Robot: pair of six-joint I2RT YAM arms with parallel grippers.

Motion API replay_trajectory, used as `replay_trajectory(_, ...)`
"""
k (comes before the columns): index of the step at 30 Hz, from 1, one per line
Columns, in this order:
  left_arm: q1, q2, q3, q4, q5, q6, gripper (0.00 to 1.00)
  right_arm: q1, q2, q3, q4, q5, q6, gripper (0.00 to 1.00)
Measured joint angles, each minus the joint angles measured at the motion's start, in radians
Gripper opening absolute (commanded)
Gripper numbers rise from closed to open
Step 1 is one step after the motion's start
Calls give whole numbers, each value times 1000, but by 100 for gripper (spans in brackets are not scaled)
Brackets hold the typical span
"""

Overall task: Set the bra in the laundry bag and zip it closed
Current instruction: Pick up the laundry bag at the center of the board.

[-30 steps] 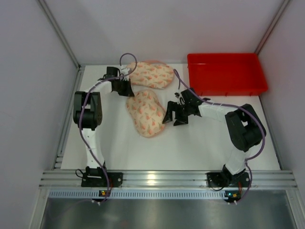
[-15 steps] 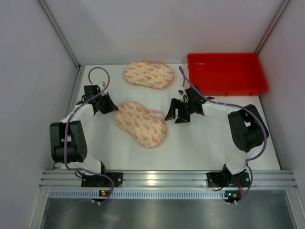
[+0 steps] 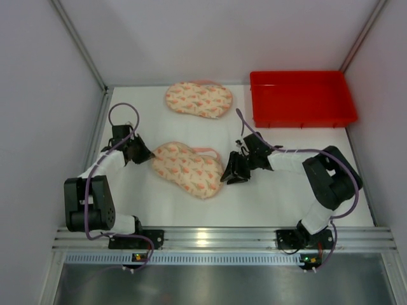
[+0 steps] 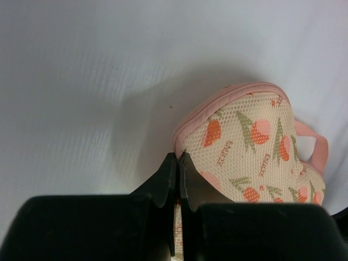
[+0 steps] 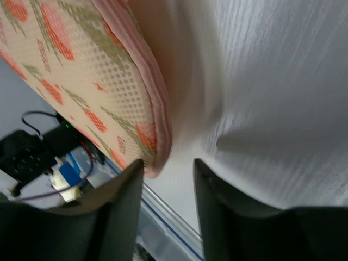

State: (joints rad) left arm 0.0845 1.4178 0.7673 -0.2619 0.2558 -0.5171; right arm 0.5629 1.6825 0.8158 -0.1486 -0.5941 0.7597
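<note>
Place: a robotics lab test cell is indicated.
Enclosure: the bench is closed in by plain grey panels [image 3: 51, 95] held in metal struts [image 3: 79, 44].
Work surface: a table [image 3: 267, 203] is covered with a white cloth.
Mounting: an aluminium rail [image 3: 222, 238] is fixed along the near edge, and the left arm [image 3: 95, 190] and right arm [image 3: 324, 184] are bolted to it.
Tooling: the arms are ended by the left gripper [image 3: 145, 155] and the right gripper [image 3: 230, 175].
Cabling: purple cables [image 3: 121, 108] are left exposed along the arms.
Electronics: small indicator lights [image 3: 137, 257] are lit at the bases.
Storage: a red plastic bin [image 3: 302, 98] is set at the far right corner.
</note>
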Motion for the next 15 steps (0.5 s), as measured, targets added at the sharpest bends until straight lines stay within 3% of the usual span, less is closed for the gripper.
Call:
replay_trajectory(2,0,0,0,2,6,-8,0,2,3,6,0,-2,7,31)
replay_trajectory(4,-2,0,0,5,12,-10,0,2,21,51,-17,-3,6,17)
replay_trajectory(5,-2,0,0,10,14,-10,0,2,45,98,-24,-6,3,3)
replay_trajectory(6,-2,0,0,16,15,-10,0,2,63,132,-25,-7,-3,0)
replay_trajectory(15,-3,52,101,50,14,-2,0,-38,151,489,-109,12,-103,0)
